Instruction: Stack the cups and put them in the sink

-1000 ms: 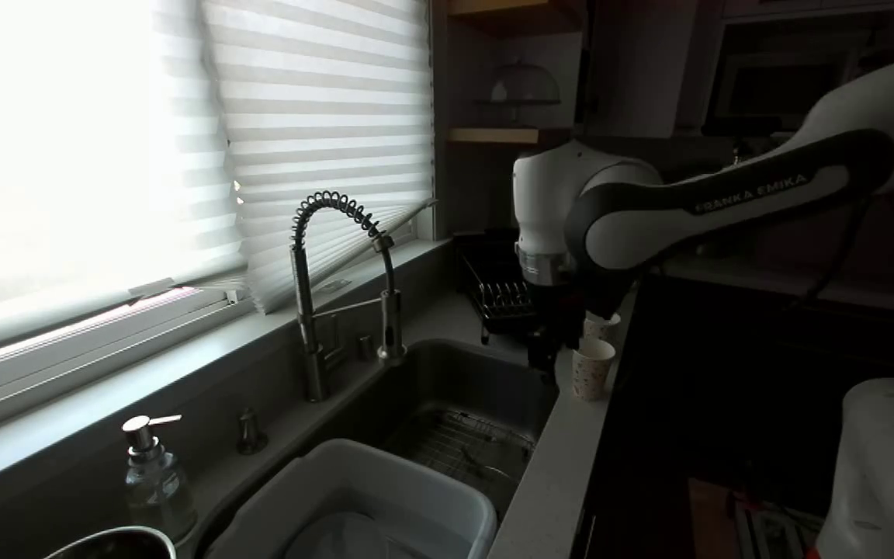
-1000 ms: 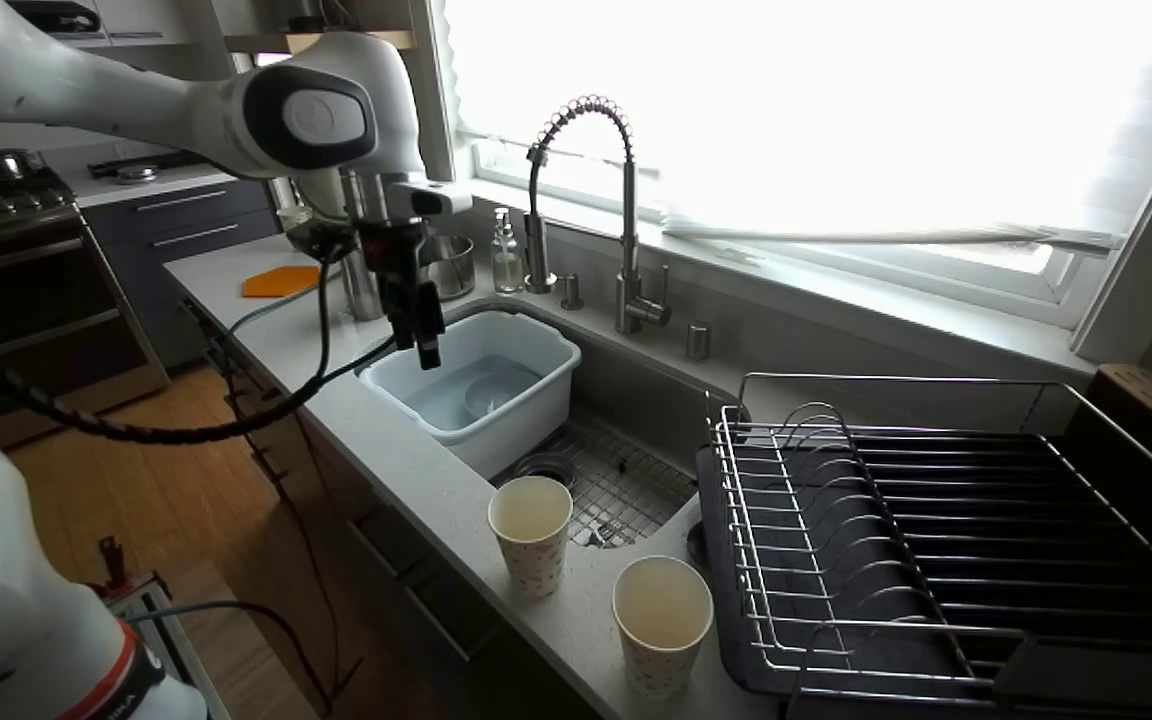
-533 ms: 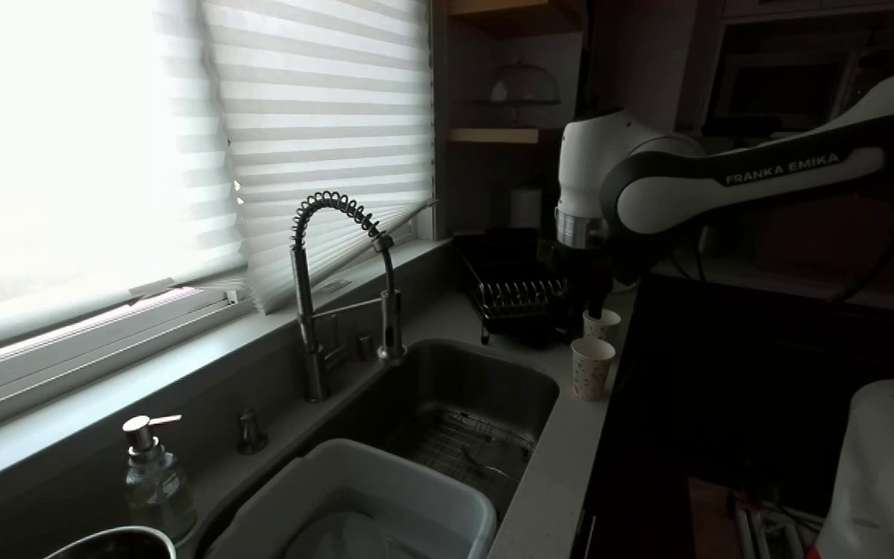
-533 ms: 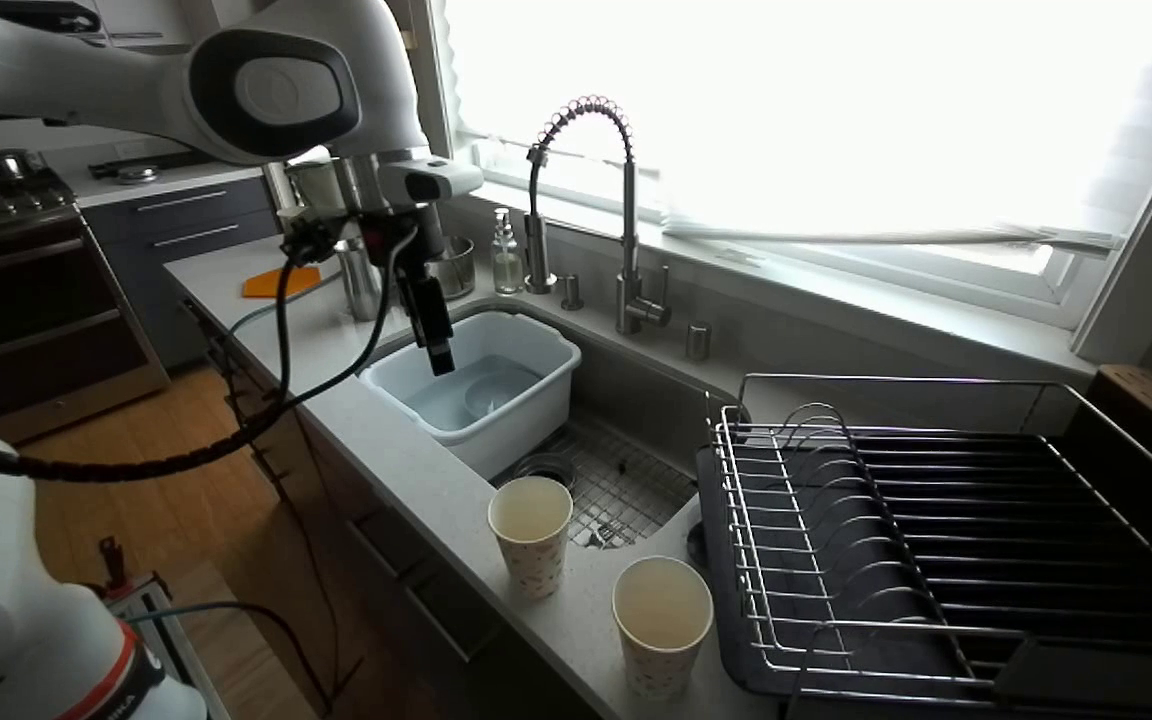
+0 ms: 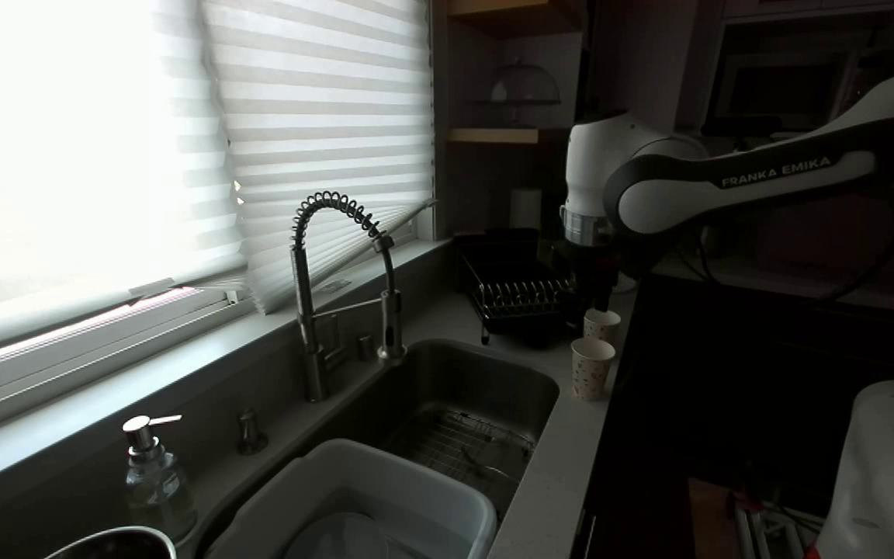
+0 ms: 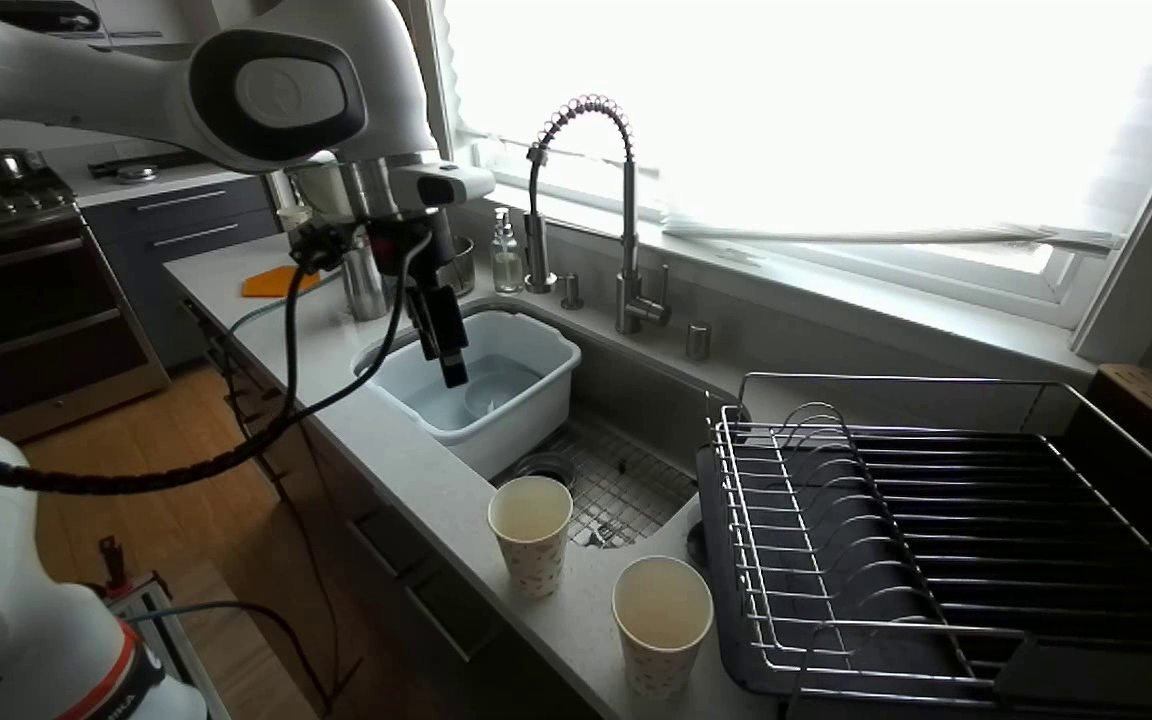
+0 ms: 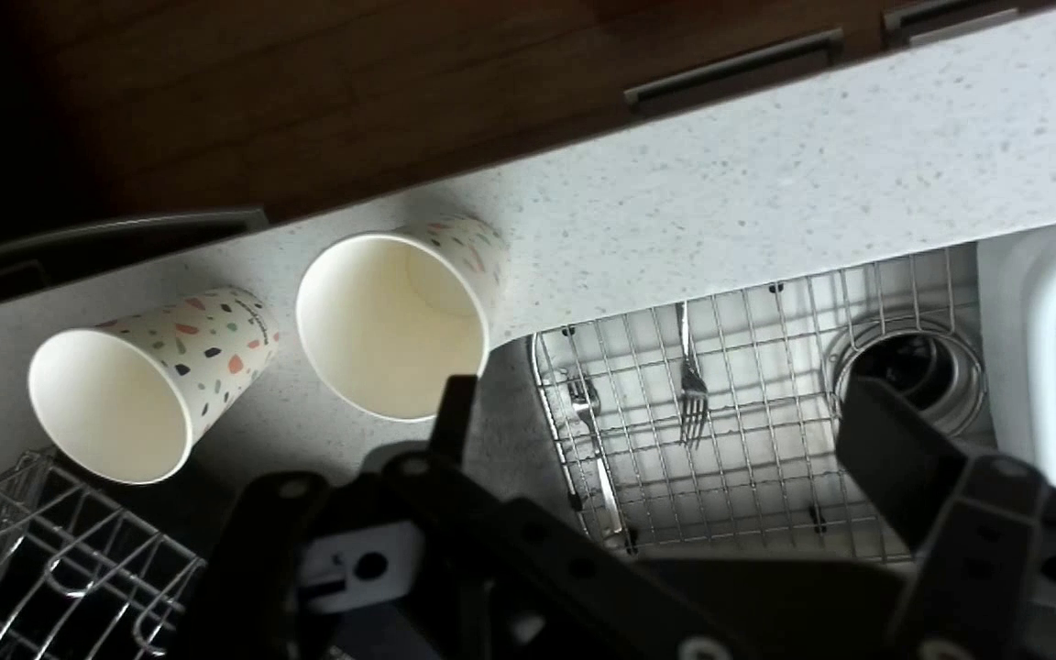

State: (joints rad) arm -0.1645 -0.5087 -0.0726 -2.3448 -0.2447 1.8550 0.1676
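Observation:
Two whitish speckled paper cups stand upright on the counter, apart. The cup beside the sink [image 6: 531, 540] also shows in the wrist view [image 7: 390, 325] and in an exterior view [image 5: 591, 369]. The cup by the dish rack [image 6: 663, 630] also shows in the wrist view [image 7: 115, 403] and in an exterior view [image 5: 602, 322]. Both are empty inside. The sink [image 6: 636, 400] is a recessed basin beside them. My gripper [image 7: 664, 408] is open and empty, above the counter and sink; one fingertip overlaps the nearer cup's rim in the wrist view. In an exterior view my gripper [image 6: 451, 365] appears before the tub.
A pale tub [image 6: 536, 420] stands in the sink. A silver wire dish rack [image 6: 836, 560] stands beside the cups. The arched faucet [image 6: 628, 240] rises behind the sink. Forks [image 7: 693, 394] lie by the sink grid. A clear pump bottle [image 5: 160, 485] stands behind.
The arm has moved towards the cups and dish rack, mostly in the first half second, with a slight further shift since. The gripper stays empty; both cups stand where they were.

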